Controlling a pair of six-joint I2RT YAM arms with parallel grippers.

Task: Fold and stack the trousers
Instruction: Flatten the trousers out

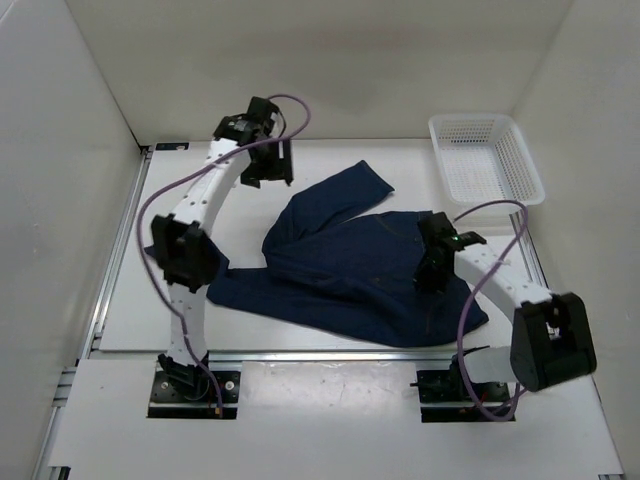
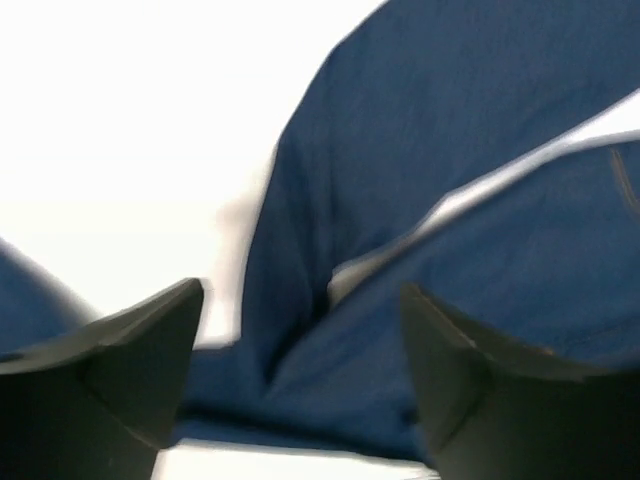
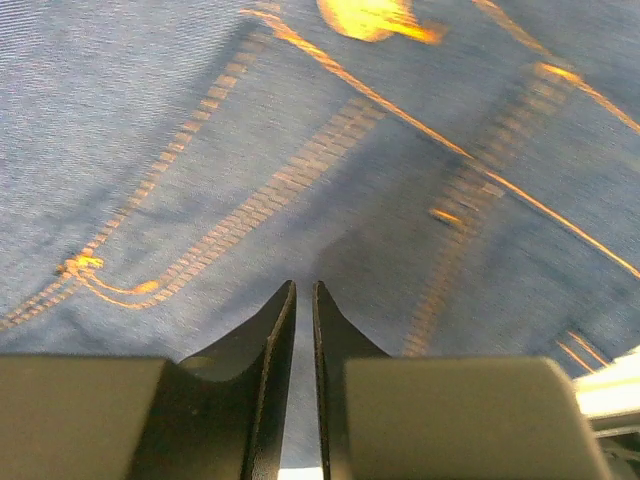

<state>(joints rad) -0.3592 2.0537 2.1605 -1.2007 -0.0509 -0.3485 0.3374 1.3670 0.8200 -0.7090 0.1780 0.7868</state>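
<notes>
Left fingers (image 2: 110, 370): spread wide, holding nothing, raised over the far leg of the trousers (image 1: 340, 270). Right fingers (image 3: 250, 350): closed to a slit, empty just above the denim by the orange pocket stitching. Trousers: spread mid-desk (image 1: 130, 300), one side near the front edge, bare surface left, basket (image 1: 475, 120) apart at far right.

A white latticed plastic basket (image 1: 497, 197) is set at the far right corner of a white table (image 1: 400, 165), which is enclosed by plain white walls (image 1: 350, 60).
</notes>
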